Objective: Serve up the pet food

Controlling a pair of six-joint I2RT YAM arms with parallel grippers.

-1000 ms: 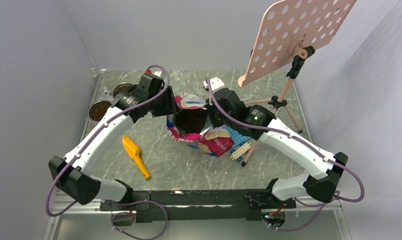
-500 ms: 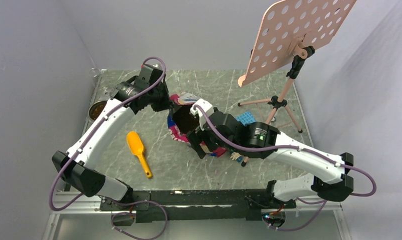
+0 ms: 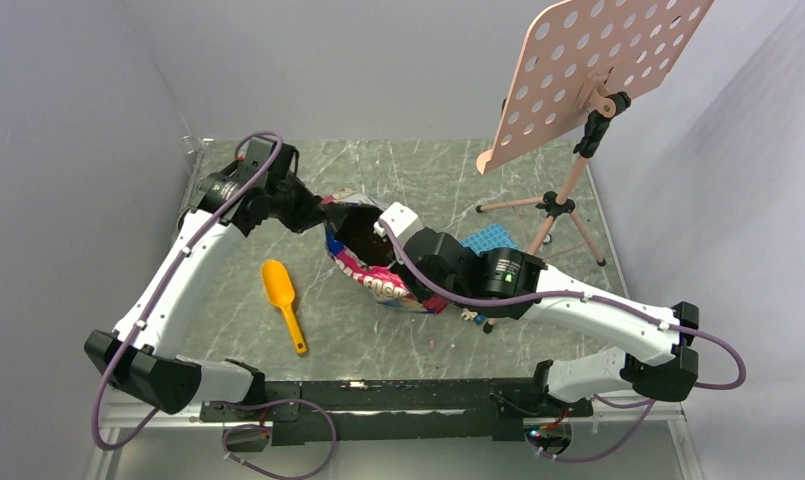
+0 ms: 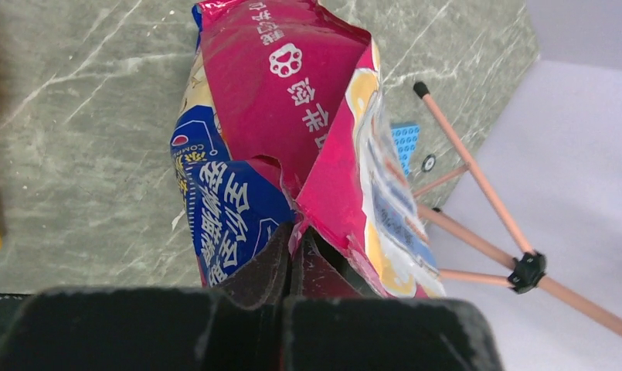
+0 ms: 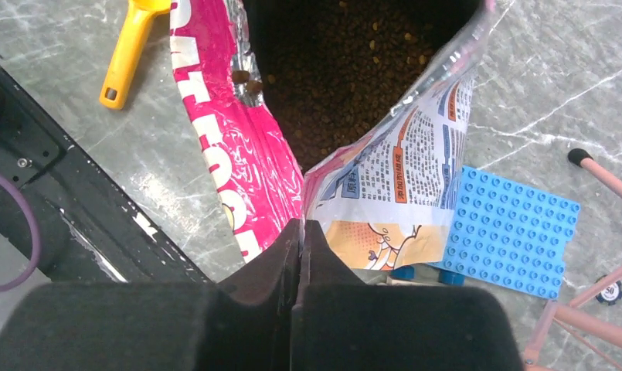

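Observation:
The pink cartoon-printed pouch stands in the middle of the table with its mouth pulled open. Dark-brown pet food fills its inside and also shows in the top view. My left gripper is shut on the pouch's folded edge on the left side. At the opposite rim, my right gripper is shut on the seam between the pink and the white printed panels. The orange-yellow scoop lies loose on the table left of the pouch.
A blue studded plate lies right of the pouch, beside a small block. A pink tripod stand with a perforated board rises at the back right; its legs reach close to the pouch. My left arm hides the bowls.
My right gripper swung round to the pouch's near rim, opened and closed on it. My left gripper closed on the far edge and drew it left, spreading the mouth.

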